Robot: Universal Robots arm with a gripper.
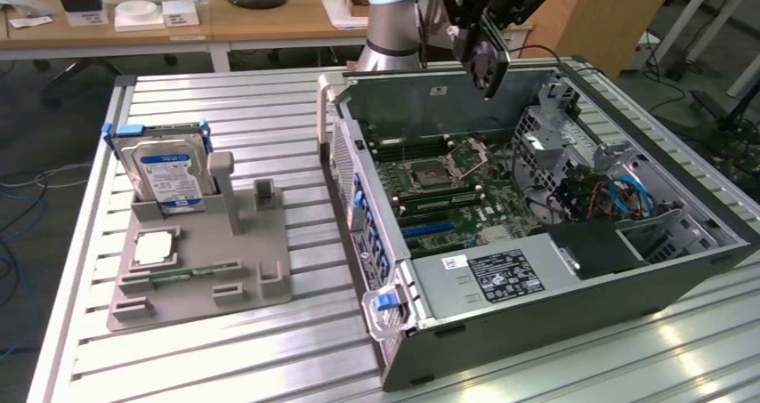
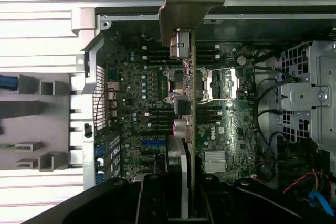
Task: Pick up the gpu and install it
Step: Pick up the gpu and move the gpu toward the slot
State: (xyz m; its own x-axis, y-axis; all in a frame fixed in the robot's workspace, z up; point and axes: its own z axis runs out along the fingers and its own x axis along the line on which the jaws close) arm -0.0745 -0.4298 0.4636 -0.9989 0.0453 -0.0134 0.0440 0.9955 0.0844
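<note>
My gripper (image 1: 485,40) hangs above the back part of the open computer case (image 1: 356,167), shut on the gpu (image 1: 489,69). The card hangs on edge, dark and thin, its lower end just over the case's upper rim. In the wrist view the gpu (image 2: 192,129) runs edge-on out from between my dark fingers (image 2: 157,198), with its metal bracket (image 2: 185,3) at the far end. Below it lies the motherboard (image 2: 142,103), with the processor socket (image 2: 218,82) and a blue slot (image 2: 152,144). On the motherboard (image 1: 464,176) the blue slot (image 1: 428,229) lies towards the power supply.
A grey fixture (image 1: 238,270) on the slatted table at the exterior view's left holds the blue-labelled hard drive (image 1: 166,176), a square chip (image 1: 157,245) and a memory stick (image 1: 178,276). Inside the case are the power supply (image 1: 499,274), a drive cage (image 1: 553,141) and blue cables (image 1: 624,194).
</note>
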